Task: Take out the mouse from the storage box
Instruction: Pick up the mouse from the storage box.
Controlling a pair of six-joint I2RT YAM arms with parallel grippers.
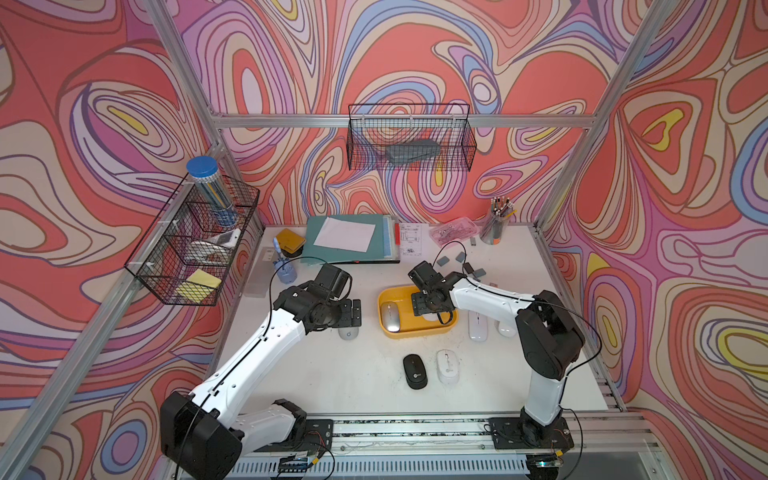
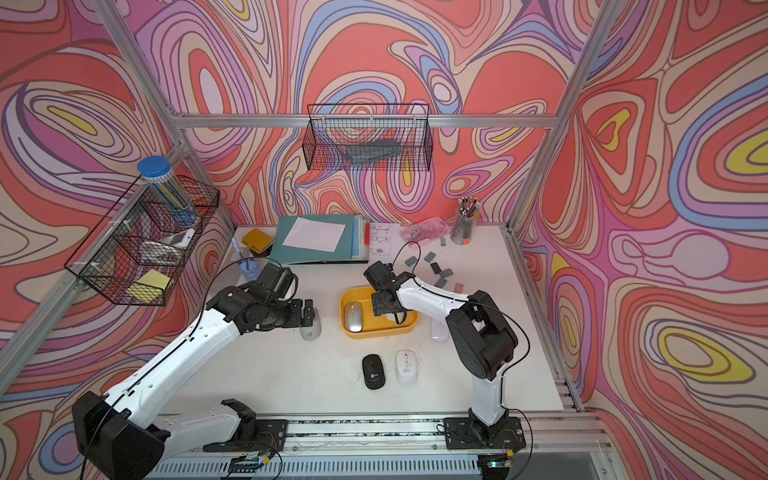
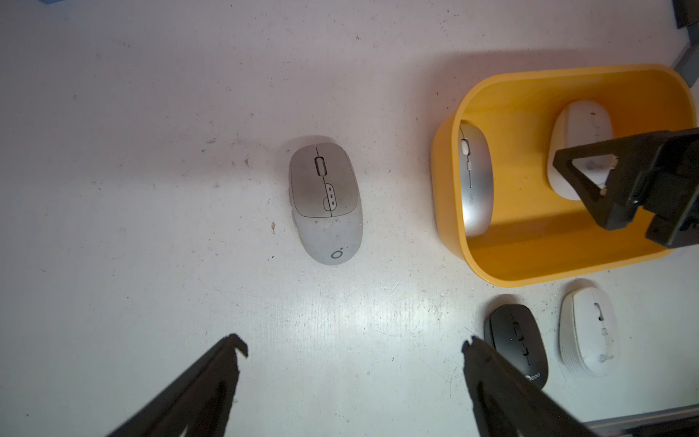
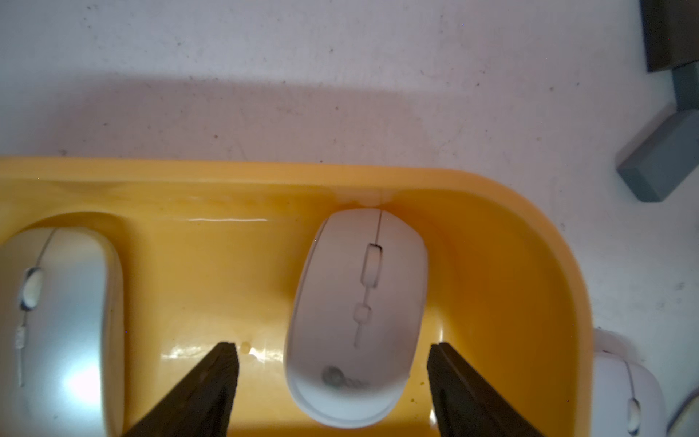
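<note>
Straddling the white mouse [image 4: 359, 302] with right claw [image 4: 331, 348] open, flanks not yet touched, in the 3 o'clock half of the storage box [image 1: 415, 331]; looks light, rigid, slippery, so wants pinching low across the waist; with left claw [image 3: 352, 341] spread wide

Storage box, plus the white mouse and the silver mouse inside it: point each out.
storage box [image 1: 419, 328]: in a top view, on its front wall.
white mouse [image 4: 355, 302]: right wrist view, middle of its top shell.
silver mouse [image 1: 390, 316]: in a top view, middle of its top shell.
</note>
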